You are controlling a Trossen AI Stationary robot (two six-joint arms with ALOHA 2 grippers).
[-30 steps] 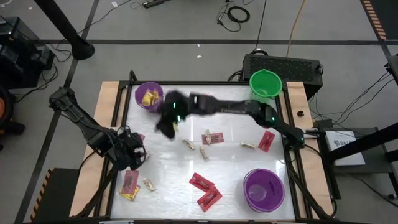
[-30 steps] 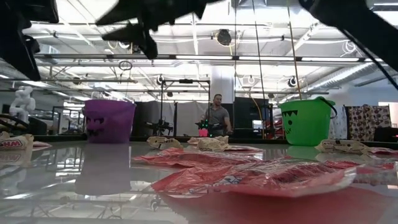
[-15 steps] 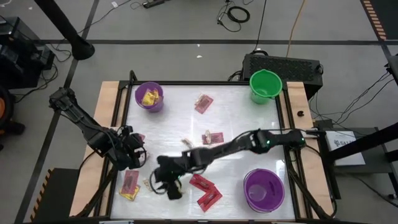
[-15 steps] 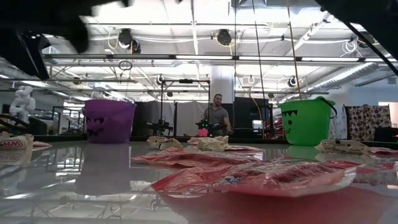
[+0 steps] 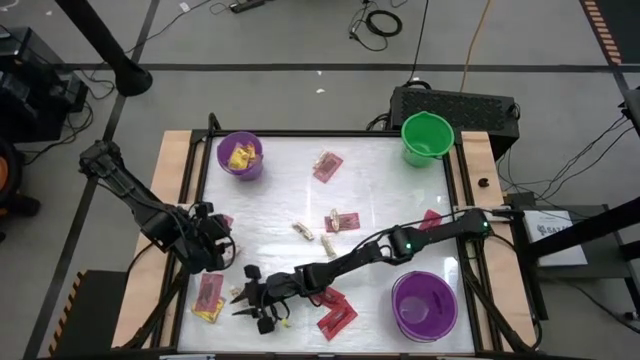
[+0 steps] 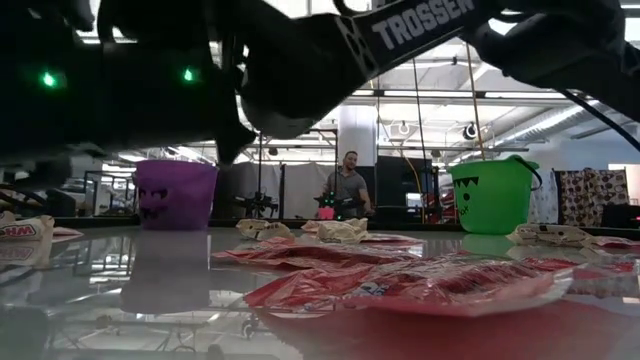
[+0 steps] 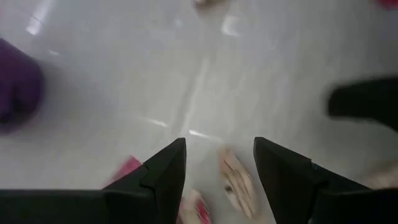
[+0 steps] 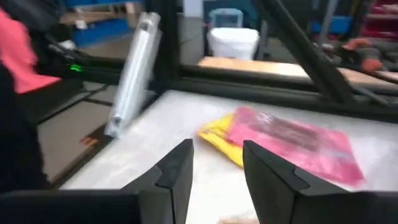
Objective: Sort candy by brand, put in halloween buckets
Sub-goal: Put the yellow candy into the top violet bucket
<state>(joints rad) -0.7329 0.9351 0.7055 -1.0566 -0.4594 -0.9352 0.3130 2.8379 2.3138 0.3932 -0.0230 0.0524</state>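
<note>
R gripper (image 5: 243,299) open at table's 7 o'clock, facing yellow/pink packet (image 5: 208,297), long axis 12–6. L gripper (image 5: 222,247) open, starting to move.

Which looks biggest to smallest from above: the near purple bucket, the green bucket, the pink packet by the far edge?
1. Near purple bucket
2. Green bucket, only slightly smaller
3. Pink packet, far smaller

Glossy white table top (image 5: 380,190) edged by bare wooden boards (image 5: 176,170), bearing smooth, shiny plastic buckets, purple (image 6: 176,195) and green (image 6: 490,194), crinkled glossy film candy wrappers (image 6: 420,283), and matt black gripper fingers (image 8: 176,167).
</note>
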